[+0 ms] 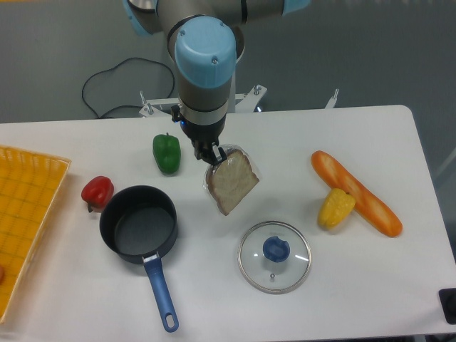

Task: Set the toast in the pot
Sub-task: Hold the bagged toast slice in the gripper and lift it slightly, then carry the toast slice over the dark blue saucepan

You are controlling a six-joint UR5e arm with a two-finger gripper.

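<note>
The toast (231, 183), a pale slice with a brown crust in clear plastic, hangs tilted from my gripper (211, 153), which is shut on its upper left edge and holds it above the table. The pot (138, 224), a small round black saucepan with a long blue handle (161, 293), stands on the table to the lower left of the toast. It looks empty inside. The toast is right of the pot's rim, not over it.
A green pepper (167, 152) lies left of the gripper and a red pepper (97, 192) left of the pot. A glass lid with a blue knob (274, 256) lies below the toast. An orange baguette (355, 192) and a yellow pepper (335, 207) lie right. A yellow basket (28, 206) sits at the left edge.
</note>
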